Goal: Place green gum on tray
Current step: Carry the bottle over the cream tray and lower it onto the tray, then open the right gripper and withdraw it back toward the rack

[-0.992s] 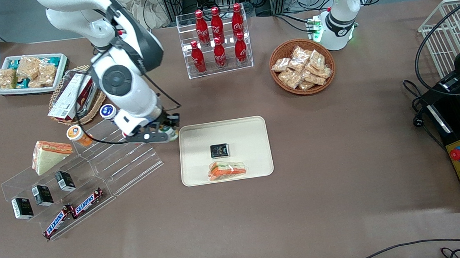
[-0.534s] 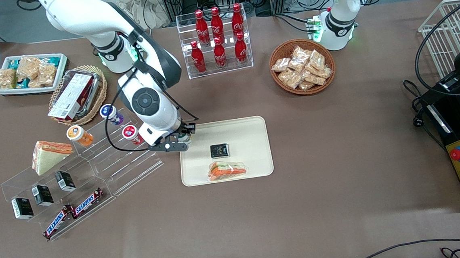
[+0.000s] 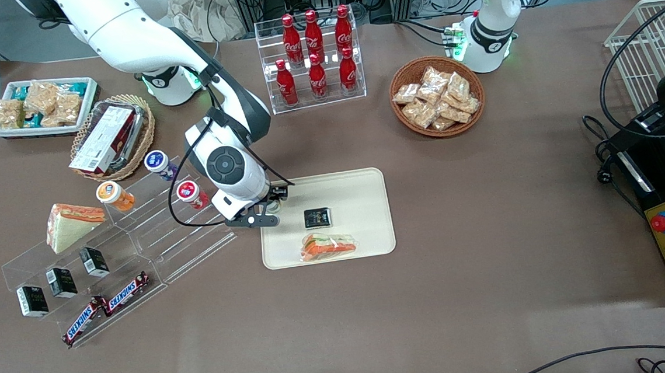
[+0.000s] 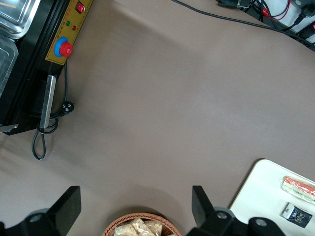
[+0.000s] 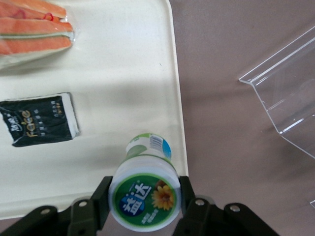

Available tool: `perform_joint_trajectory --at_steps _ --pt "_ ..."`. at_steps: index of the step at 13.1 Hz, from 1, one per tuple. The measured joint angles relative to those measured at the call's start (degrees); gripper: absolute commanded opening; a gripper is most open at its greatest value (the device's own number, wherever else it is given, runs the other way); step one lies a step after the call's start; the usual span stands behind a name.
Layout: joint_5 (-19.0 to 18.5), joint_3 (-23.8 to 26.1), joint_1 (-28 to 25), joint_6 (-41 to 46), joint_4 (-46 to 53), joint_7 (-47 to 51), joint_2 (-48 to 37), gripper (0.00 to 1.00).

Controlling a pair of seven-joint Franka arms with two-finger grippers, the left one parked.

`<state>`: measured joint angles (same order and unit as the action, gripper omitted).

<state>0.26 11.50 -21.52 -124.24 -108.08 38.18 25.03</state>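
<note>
My right gripper [image 3: 271, 204] [image 5: 144, 195] is shut on the green gum [image 5: 144, 189], a small bottle with a white lid and green label. It holds the bottle over the cream tray [image 3: 361, 181] [image 5: 123, 59], at the tray's edge toward the working arm's end and just inside the rim. In the front view the gum [image 3: 273, 203] barely shows under the wrist. A black packet [image 3: 317, 217] [image 5: 38, 119] and a wrapped sandwich [image 3: 329, 246] [image 5: 29, 34] lie on the tray.
A clear acrylic stepped rack [image 3: 137, 235] [image 5: 290, 98] stands beside the tray, holding a red-lidded bottle [image 3: 190, 193], an orange-lidded bottle [image 3: 112, 194], a purple bottle [image 3: 159, 163], a sandwich, boxes and Snickers bars. A cola bottle rack [image 3: 314, 53] and a snack basket [image 3: 437, 96] lie farther from the camera.
My right gripper has carried the green gum away from the acrylic rack, sideways to the tray's edge and slightly nearer the camera. The red-lidded bottle is now uncovered.
</note>
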Motion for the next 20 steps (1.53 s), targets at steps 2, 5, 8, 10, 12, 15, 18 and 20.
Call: perform_joint_trajectory --at_steps 2,5,8,10,12,15,18,20 --pt "0.0 0.0 0.0 -0.1 0.0 0.0 0.9 0.51" --pt "0.0 0.0 -0.1 -1.0 0.0 0.0 2.2 0.51" --pt "0.0 0.0 -0.5 -1.8 0.1 0.0 3.0 0.52" --pt "0.0 0.0 -0.6 -2.2 0.1 0.0 3.3 0.61" --pt "0.0 0.0 -0.6 -2.2 0.2 0.0 3.4 1.0" --pt "0.0 0.0 -0.6 -2.2 0.4 0.0 3.4 1.0" --pt "-0.1 -0.1 -0.6 -2.2 0.8 0.0 3.3 1.0" --pt "-0.1 -0.2 -0.5 -1.9 1.6 0.0 2.2 1.0"
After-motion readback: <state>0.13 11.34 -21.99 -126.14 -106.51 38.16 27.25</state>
